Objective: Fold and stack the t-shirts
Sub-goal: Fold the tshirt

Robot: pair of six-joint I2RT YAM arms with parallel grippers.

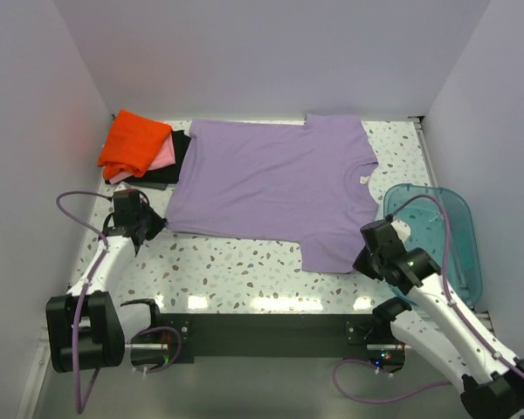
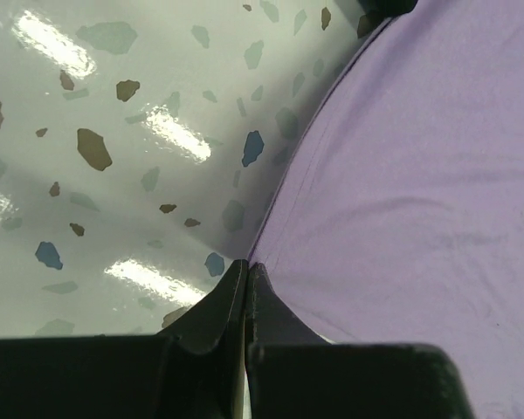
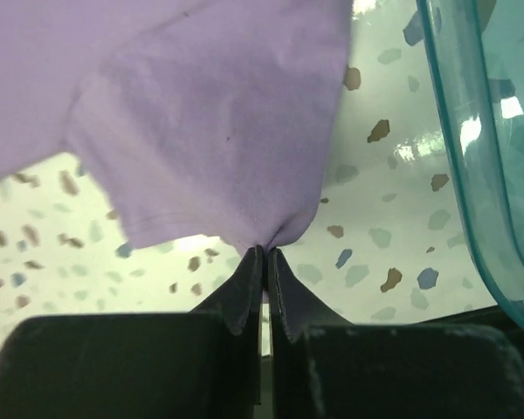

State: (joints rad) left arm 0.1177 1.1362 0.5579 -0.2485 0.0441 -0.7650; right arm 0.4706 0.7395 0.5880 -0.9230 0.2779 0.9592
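Observation:
A large lavender t-shirt (image 1: 271,188) lies spread flat across the speckled table. My left gripper (image 1: 153,225) is shut on the shirt's near-left hem corner (image 2: 271,253). My right gripper (image 1: 362,260) is shut on the edge of the near-right sleeve (image 3: 244,148), and the cloth bunches at the fingertips. A stack of folded shirts sits at the back left: orange (image 1: 134,142) on top, pink (image 1: 162,157) under it, black (image 1: 176,161) at the bottom.
A translucent teal plastic bin (image 1: 441,236) stands at the right edge, close to my right arm; its wall fills the right of the right wrist view (image 3: 472,148). White walls enclose the table on three sides.

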